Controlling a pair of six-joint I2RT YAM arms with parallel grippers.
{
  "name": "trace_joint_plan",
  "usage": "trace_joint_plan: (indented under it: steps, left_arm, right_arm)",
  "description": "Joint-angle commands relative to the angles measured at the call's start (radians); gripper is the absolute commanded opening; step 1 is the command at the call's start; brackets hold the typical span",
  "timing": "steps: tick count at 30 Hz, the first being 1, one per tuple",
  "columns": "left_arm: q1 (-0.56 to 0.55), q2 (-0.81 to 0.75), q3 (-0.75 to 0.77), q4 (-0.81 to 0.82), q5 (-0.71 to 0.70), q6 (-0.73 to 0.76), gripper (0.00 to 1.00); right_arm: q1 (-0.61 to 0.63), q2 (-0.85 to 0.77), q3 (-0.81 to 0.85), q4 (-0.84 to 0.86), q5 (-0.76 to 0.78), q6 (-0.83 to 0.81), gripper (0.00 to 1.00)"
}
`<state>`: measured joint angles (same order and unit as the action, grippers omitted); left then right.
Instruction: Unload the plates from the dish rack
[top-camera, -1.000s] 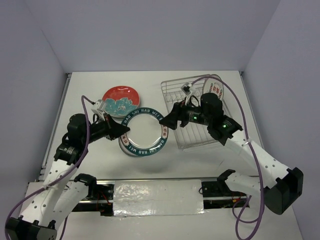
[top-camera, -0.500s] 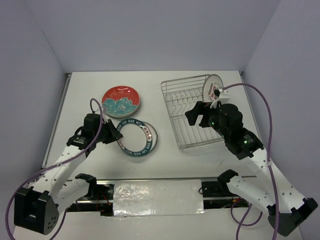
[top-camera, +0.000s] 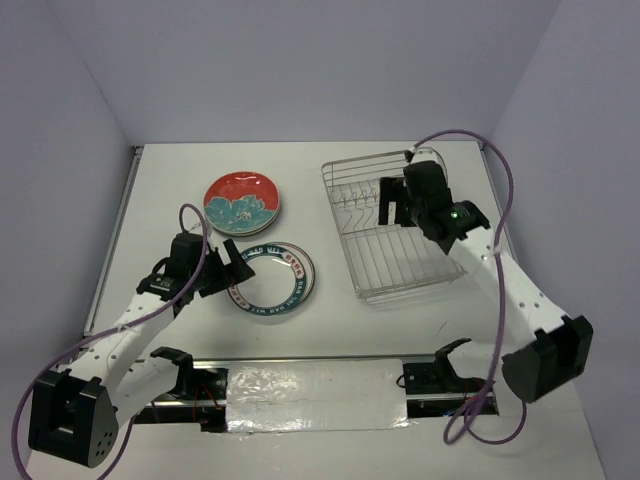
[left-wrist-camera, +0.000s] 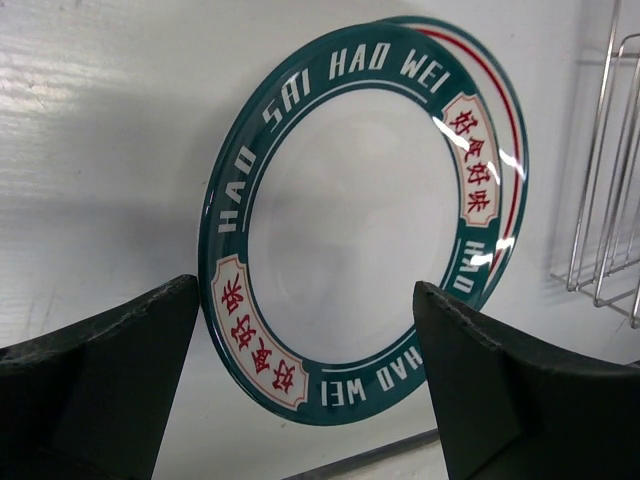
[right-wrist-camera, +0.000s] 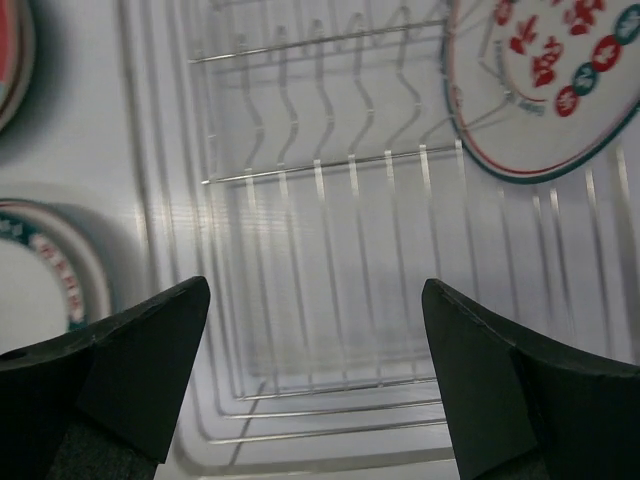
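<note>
right end effector (right-wrist-camera: 315, 290) swinging back over dish rack (right-wrist-camera: 320, 167), jaws apart, empty; last white plate (right-wrist-camera: 545, 80) leaning ahead-right of it, far corner; right arm nearer.

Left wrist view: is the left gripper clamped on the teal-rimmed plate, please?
No, the left gripper is wide open, and the teal-rimmed plate lies on the table, not clamped.

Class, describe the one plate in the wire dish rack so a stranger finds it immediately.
Find the silver wire dish rack, right of centre. In its far right corner sits a round white plate with a thin teal-and-red rim. Unlike the red flowered plate and teal-banded plate outside, it shows red and teal medallions.
</note>
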<state>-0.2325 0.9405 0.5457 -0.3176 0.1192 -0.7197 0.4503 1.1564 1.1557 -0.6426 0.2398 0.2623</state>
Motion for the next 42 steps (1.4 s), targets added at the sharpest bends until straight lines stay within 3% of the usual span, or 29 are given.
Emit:
trace_joint_plan:
  steps: [1,4,8,13,29,35,39,42]
  left_arm:
    - [-0.004,0.007,-0.021,0.028,0.017,-0.015,1.0]
    - [-0.004,0.009,-0.027,0.029,0.023,-0.006,0.99]
    - [-0.004,0.026,-0.017,0.037,0.052,0.008,1.0]
    - [-0.014,0.081,0.014,0.058,0.083,0.014,0.99]
    - [-0.083,0.176,0.075,0.1,0.097,-0.012,1.0]
    - [-0.102,0.164,0.118,-0.02,-0.03,0.0,0.99]
    - [-0.1,0.119,0.132,-0.092,-0.099,0.006,0.99]
    - [-0.1,0.122,0.154,-0.142,-0.116,0.025,1.0]
  right_arm:
    - [-0.131,0.095,0.114,-0.065,0.108,-0.092,0.94]
    - [-0.206,0.179,0.199,-0.062,0.119,-0.119,0.94]
    - [-0.229,0.268,0.269,-0.023,0.223,-0.149,0.93]
    - [-0.249,0.338,0.317,-0.02,0.227,-0.149,0.93]
    - [-0.364,0.497,0.423,0.047,0.087,-0.225,0.91]
    - [-0.364,0.548,0.423,0.061,0.067,-0.245,0.9]
    - [-0.364,0.581,0.435,0.058,0.056,-0.253,0.84]
    - [-0.366,0.605,0.447,0.052,0.052,-0.253,0.62]
